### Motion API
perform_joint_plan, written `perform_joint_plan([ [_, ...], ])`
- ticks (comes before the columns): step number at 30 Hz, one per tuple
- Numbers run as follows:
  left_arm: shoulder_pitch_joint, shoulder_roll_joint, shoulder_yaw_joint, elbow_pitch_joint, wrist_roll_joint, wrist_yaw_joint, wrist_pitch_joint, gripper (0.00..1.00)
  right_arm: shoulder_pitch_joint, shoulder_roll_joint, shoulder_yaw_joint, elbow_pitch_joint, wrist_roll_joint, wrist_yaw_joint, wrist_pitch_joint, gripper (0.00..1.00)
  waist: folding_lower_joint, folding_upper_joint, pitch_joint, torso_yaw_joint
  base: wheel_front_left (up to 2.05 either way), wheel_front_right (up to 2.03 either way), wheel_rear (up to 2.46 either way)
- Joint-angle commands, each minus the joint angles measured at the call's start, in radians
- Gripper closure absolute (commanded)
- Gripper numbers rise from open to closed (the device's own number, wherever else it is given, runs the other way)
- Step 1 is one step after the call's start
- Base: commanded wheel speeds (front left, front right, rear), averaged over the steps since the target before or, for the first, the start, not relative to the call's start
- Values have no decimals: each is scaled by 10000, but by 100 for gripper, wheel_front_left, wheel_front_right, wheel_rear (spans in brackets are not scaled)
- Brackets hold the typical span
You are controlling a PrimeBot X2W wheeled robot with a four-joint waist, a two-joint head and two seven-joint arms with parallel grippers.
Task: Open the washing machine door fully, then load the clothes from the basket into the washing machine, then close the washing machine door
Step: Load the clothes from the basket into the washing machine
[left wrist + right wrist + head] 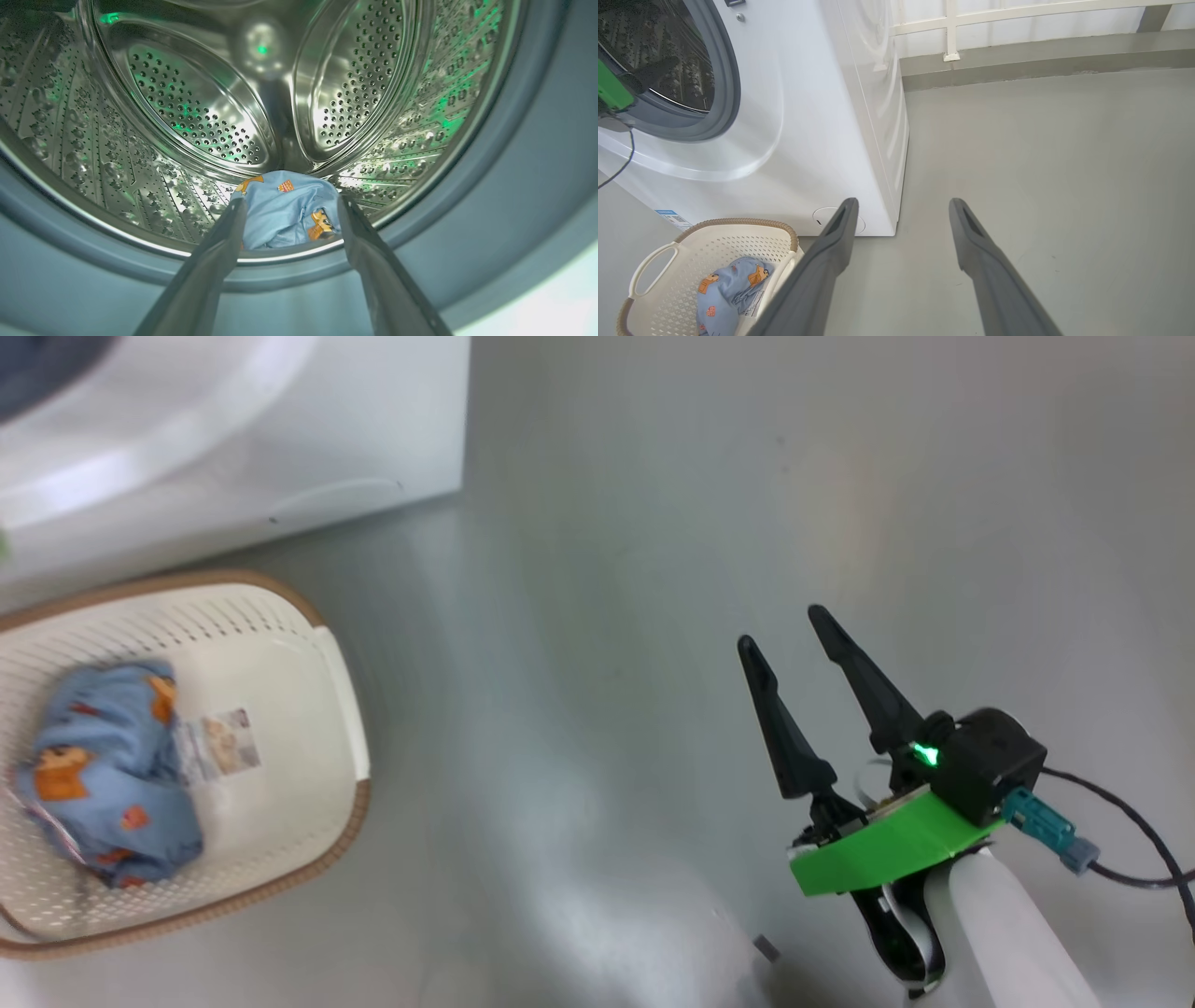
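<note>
The right claw (783, 629) has two long, black, tapering fingers (868, 686) with pointed tips. Behind them a bright green plastic bracket (887, 845) carries a boxy black housing (990, 765) with a small green light (924, 753). A teal plug (1041, 821) and a thin black cable (1134, 819) leave the housing. The forearm (1008, 933) is smooth and white. The left claw (292, 205) has matching dark grey fingers, and its wrist bears a green plate (612, 91) and a thin black cord (621, 163).
</note>
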Motion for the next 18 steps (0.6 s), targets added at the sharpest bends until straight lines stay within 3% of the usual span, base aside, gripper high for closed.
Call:
perform_joint_plan([
  [1, 462, 404, 314, -534, -52, 187, -79, 0, 389, 18, 148, -193, -77, 16, -49, 0, 0, 0, -761, 465, 0, 0, 0],
  [5, 2930, 138, 580, -2856, 43, 1169, -94, 0, 751, 18, 2, -140, -290, 16, -49, 0, 0, 0, -1370, 734, 0, 0, 0],
  [9, 5018, -191, 695, -4862, 68, 1879, -97, 0, 1108, 18, -145, -49, -526, 16, -49, 0, 0, 0, -1959, 1001, 0, 0, 0],
  [15, 7550, -608, 643, -6701, 285, 2655, -99, 0, 1619, 18, -273, 71, -846, 16, -35, 0, 0, 0, -2939, 1319, 0, 0, 0],
  [18, 8575, -712, 563, -7220, 352, 2819, -99, 0, 1891, 18, -348, -1, -979, 16, 91, 0, 0, 0, -3421, 1491, 0, 0, 0],
])
